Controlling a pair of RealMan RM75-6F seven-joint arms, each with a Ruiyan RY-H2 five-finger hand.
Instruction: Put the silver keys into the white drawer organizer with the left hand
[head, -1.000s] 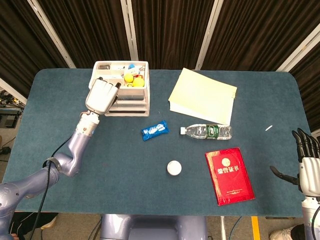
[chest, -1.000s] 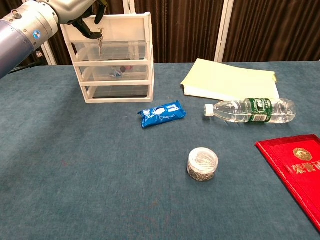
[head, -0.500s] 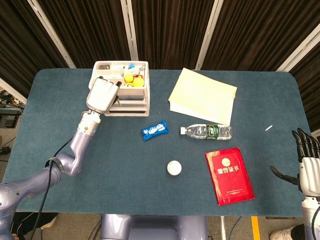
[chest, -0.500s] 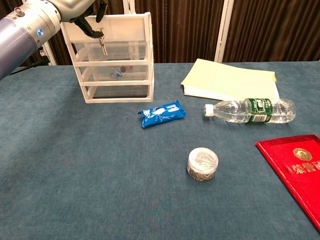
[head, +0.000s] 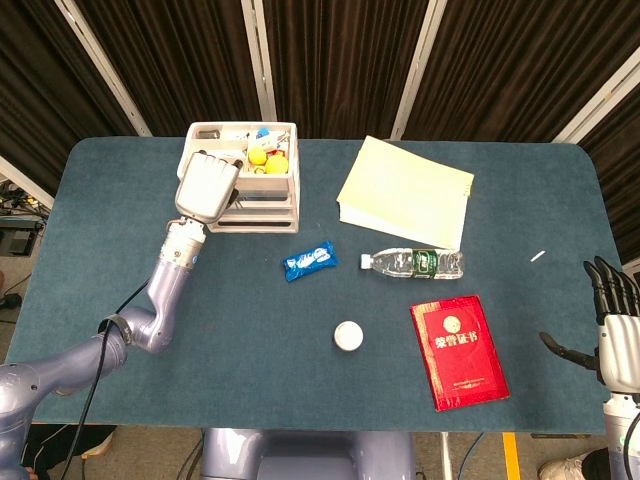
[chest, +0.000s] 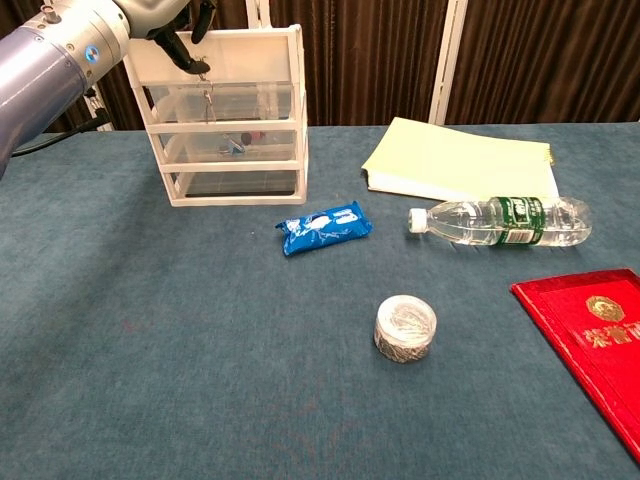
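The white drawer organizer (head: 265, 207) (chest: 235, 198) stands at the back left of the blue table. My left hand (head: 207, 187) (chest: 150, 18) hovers over its front left part, palm down. In the chest view its fingers pinch the ring of the silver keys (chest: 208, 95), which dangle in front of the top drawer's clear face. The head view hides the keys under the hand. The top tray holds yellow and other small items (head: 262, 156). My right hand (head: 615, 330) stays at the table's right edge, fingers spread, holding nothing.
A blue snack packet (head: 309, 260) (chest: 323, 228) lies in front of the organizer. Further right are a water bottle (head: 412, 263) (chest: 500, 220), a yellow folder (head: 405, 190) (chest: 460, 160), a red booklet (head: 458, 350) and a round tin (head: 348, 335) (chest: 405, 327).
My left hand has crept a little to the right and further over the organizer. The dangling keys shifted right and slightly lower. The right hand has not moved.
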